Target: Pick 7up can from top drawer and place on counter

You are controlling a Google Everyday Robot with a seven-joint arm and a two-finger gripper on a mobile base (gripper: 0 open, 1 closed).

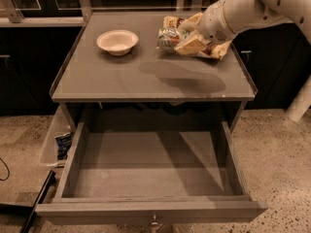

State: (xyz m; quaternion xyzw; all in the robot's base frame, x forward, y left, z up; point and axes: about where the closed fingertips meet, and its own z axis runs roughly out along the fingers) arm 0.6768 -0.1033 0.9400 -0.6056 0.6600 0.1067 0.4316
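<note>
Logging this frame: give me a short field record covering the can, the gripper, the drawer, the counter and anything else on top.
gripper: over the back right of the counter, fingers closed on the can
7up can: held on its side, low over the counter; whether it touches the surface cannot be told
top drawer: pulled open, no can inside
counter: carries a bowl and a snack bag
bowl: back left, upright
snack bag: back right, beside and partly behind the gripper
task stage: can out of the drawer, not yet released
</note>
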